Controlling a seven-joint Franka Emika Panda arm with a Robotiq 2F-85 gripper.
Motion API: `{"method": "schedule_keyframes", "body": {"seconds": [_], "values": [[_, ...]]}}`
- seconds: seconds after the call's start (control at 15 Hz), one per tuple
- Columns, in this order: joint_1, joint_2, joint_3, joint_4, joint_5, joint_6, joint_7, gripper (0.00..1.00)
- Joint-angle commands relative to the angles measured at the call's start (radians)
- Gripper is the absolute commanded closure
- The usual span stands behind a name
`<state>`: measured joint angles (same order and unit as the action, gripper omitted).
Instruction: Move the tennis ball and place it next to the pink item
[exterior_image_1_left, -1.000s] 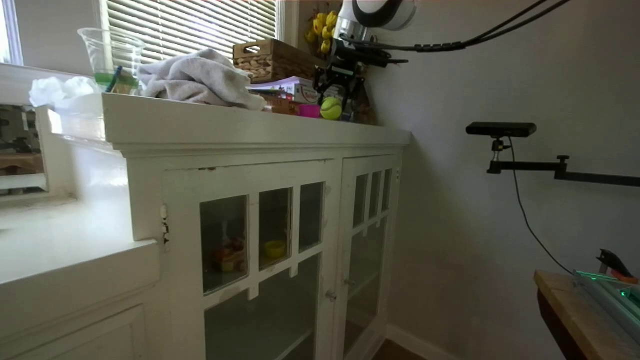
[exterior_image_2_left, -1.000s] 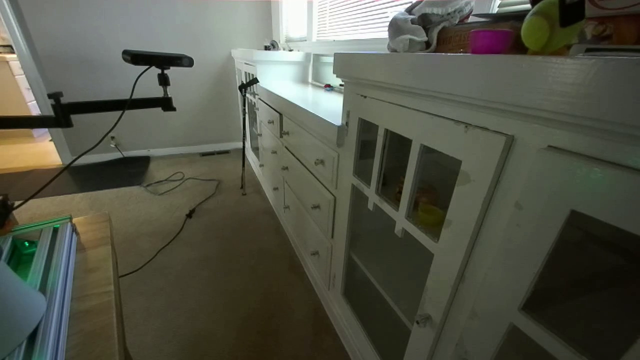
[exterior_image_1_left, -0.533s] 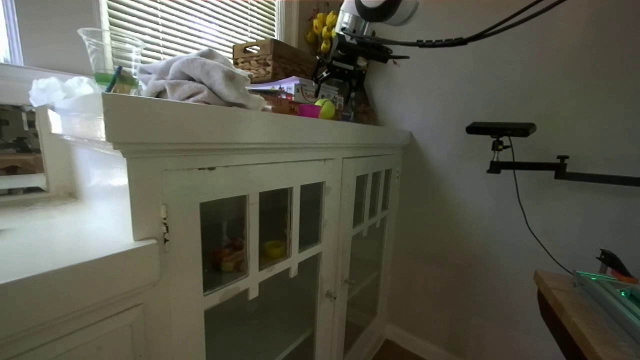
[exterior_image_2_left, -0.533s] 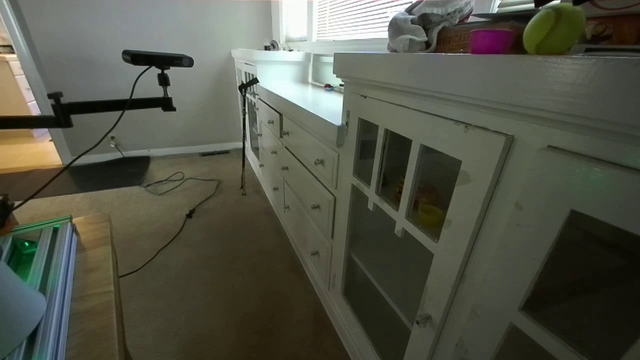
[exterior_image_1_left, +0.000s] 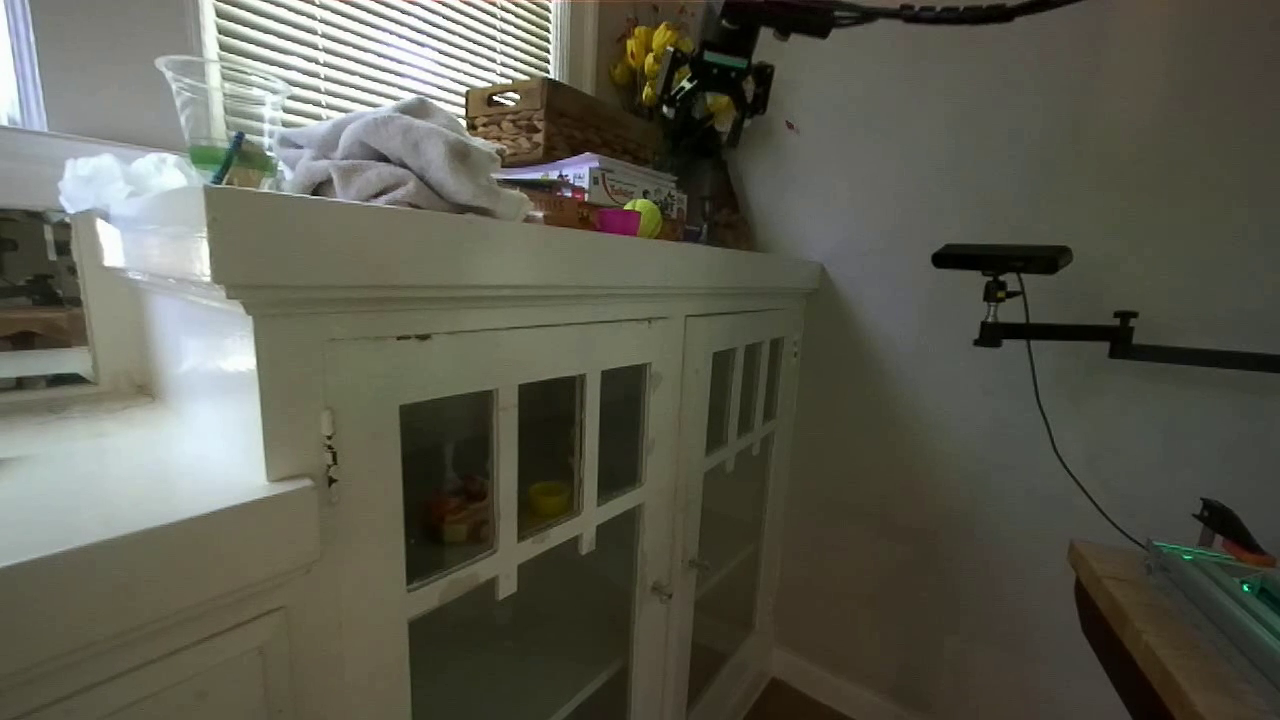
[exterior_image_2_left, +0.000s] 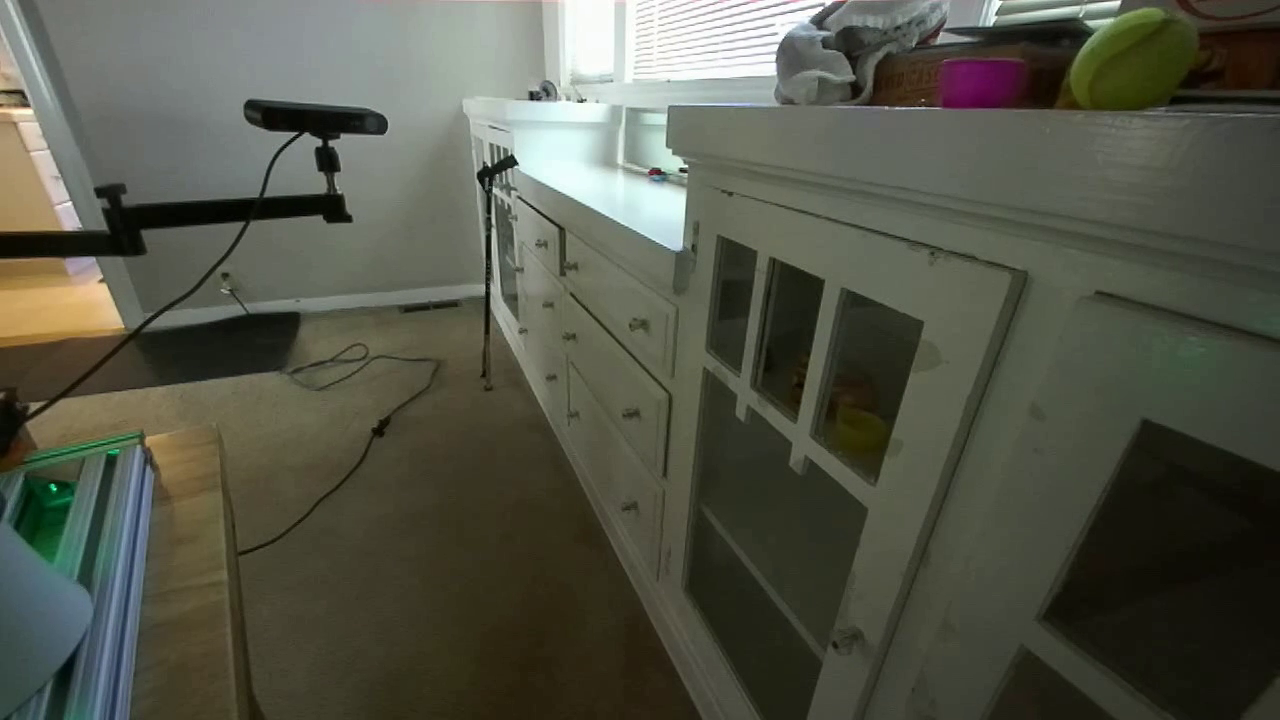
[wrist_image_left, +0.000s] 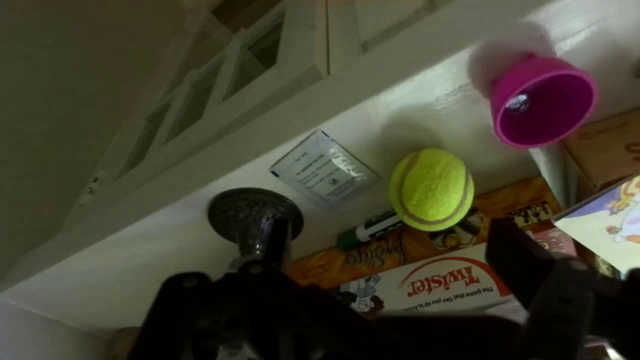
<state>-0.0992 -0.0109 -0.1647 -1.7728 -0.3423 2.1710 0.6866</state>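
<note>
A yellow-green tennis ball (wrist_image_left: 431, 190) rests on the white cabinet top, and the pink item, a cup (wrist_image_left: 545, 102), stands beside it with a small gap between them in the wrist view. Both exterior views also show the ball (exterior_image_1_left: 644, 218) and the pink cup (exterior_image_2_left: 983, 82) near the front edge. My gripper (exterior_image_1_left: 702, 122) hangs well above the ball, fingers spread wide. Nothing sits between its dark fingertips in the wrist view, where the ball lies beyond them.
Behind the ball lie an orange box (wrist_image_left: 320, 265) and a Twister box (wrist_image_left: 445, 282). A green-capped marker (wrist_image_left: 370, 230) is close to the ball, near a foil packet (wrist_image_left: 327, 170) and a dark-based object (wrist_image_left: 255, 215). A wicker basket (exterior_image_1_left: 560, 120) and towel (exterior_image_1_left: 400, 155) stand farther along.
The ball was between my fingers a second ago. The gripper has opened, let it go and risen clear. The ball has since shifted slightly; the pink cup stays in place.
</note>
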Motion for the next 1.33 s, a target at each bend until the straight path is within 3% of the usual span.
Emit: {"method": "schedule_keyframes", "body": {"seconds": [0.0,0.27,0.33,0.47,1.27], "values": [[0.004,-0.124,0.047,-0.008,-0.015,-0.232,-0.08,0.0],[0.005,-0.193,0.081,0.024,0.074,-0.453,-0.23,0.0],[-0.013,-0.164,0.089,0.02,0.023,-0.386,-0.153,0.0],[-0.012,-0.188,0.096,0.022,0.047,-0.43,-0.197,0.0],[-0.011,-0.188,0.095,0.022,0.05,-0.434,-0.213,0.0]]}}
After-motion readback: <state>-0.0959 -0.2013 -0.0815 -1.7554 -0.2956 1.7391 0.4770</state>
